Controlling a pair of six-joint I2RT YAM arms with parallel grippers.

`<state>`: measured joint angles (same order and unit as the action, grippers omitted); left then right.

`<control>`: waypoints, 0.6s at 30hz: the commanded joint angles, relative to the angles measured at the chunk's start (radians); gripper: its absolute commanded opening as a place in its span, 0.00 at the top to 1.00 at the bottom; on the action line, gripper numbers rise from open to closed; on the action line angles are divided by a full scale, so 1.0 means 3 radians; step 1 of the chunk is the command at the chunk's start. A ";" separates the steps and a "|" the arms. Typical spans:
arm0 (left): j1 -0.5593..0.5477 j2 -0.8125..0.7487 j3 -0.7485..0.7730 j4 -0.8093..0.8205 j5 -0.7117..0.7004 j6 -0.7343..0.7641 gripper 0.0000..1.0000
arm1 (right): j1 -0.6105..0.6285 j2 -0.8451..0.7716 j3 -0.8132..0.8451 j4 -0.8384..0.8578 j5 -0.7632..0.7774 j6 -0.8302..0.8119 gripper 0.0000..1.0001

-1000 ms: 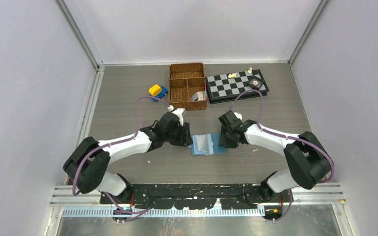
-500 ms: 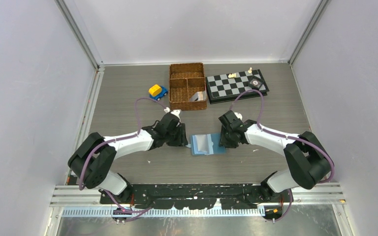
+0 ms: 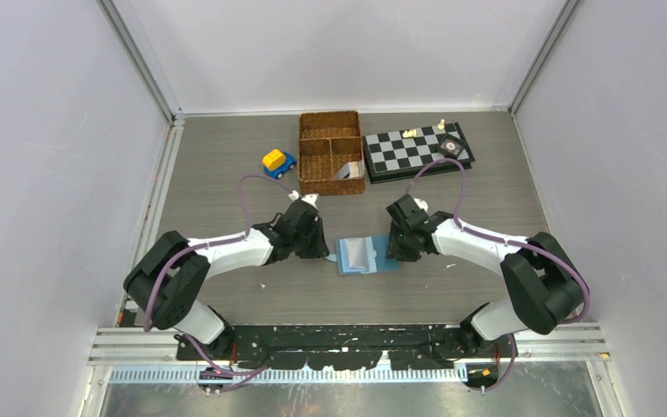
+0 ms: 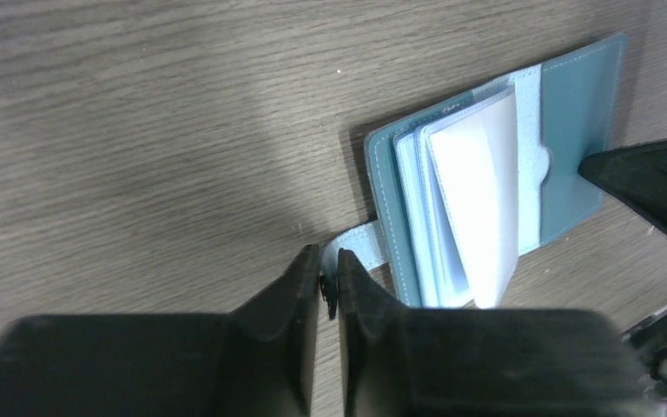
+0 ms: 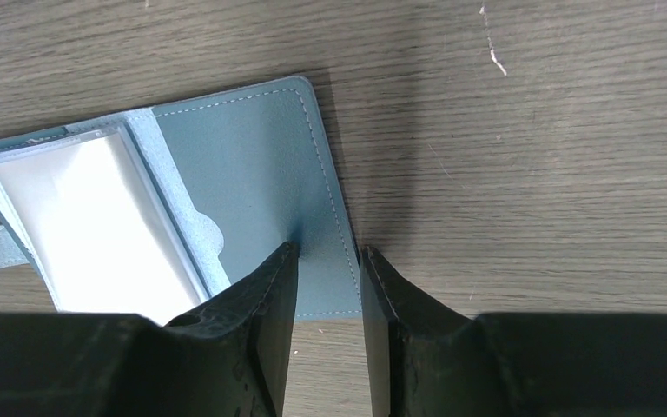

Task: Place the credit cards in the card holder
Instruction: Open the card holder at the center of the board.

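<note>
The teal card holder (image 3: 366, 256) lies open on the table between my two grippers. Its pale inner leaves (image 4: 478, 200) fan upward; whether they hold cards I cannot tell. My left gripper (image 3: 326, 251) is at its left edge, and its jaws (image 4: 330, 256) are shut on the snap tab (image 4: 360, 248). At the right flap (image 5: 252, 165) stands my right gripper (image 3: 393, 251). It is open (image 5: 328, 252), fingertips down on the flap's outer edge. Grey-white credit cards (image 3: 346, 170) lean in a compartment of the wicker basket.
The brown wicker divided basket (image 3: 317, 165) stands at the back centre. A chessboard (image 3: 417, 149) with a few pieces lies to its right. A yellow and blue toy car (image 3: 278, 162) sits to its left. Grey walls close in both sides.
My left gripper has slid a little down and left to the snap tab, and its jaws have narrowed onto it. The right gripper and the card holder have stayed put.
</note>
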<state>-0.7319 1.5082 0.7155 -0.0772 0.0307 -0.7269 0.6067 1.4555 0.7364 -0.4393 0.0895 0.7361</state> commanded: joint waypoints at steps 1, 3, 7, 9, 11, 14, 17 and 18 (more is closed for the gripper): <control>0.0011 0.0025 -0.0017 0.0242 0.0120 -0.0077 0.96 | -0.0003 0.0030 -0.0024 0.0013 0.0003 0.0026 0.59; 0.0011 -0.0054 -0.0050 0.0374 0.0151 -0.0066 1.00 | -0.0003 -0.0042 0.0006 -0.0066 0.0034 0.0018 0.52; 0.0009 -0.0334 -0.0184 0.0682 0.0307 -0.0022 1.00 | -0.0003 -0.0306 0.0107 -0.0308 0.0136 -0.0009 0.39; 0.0011 -0.0458 -0.0215 0.0759 0.0392 -0.0016 1.00 | -0.0005 -0.0413 0.0192 -0.0427 0.0171 -0.0014 0.34; 0.0011 -0.0540 -0.0201 0.0759 0.0454 -0.0023 1.00 | 0.0005 -0.0500 0.0287 -0.0524 0.0170 -0.0020 0.32; 0.0010 -0.0599 -0.0191 0.0725 0.0492 -0.0041 1.00 | 0.0101 -0.0639 0.0426 -0.0624 0.0246 0.0011 0.30; 0.0011 -0.0641 -0.0196 0.0735 0.0527 -0.0069 1.00 | 0.0234 -0.0751 0.0539 -0.0663 0.0343 0.0062 0.28; 0.0009 -0.0655 -0.0202 0.0740 0.0535 -0.0076 1.00 | 0.0279 -0.0773 0.0565 -0.0656 0.0364 0.0081 0.27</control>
<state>-0.7315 1.3437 0.6510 0.0940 0.1562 -0.7376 0.6437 1.2781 0.8398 -0.6086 0.1455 0.7391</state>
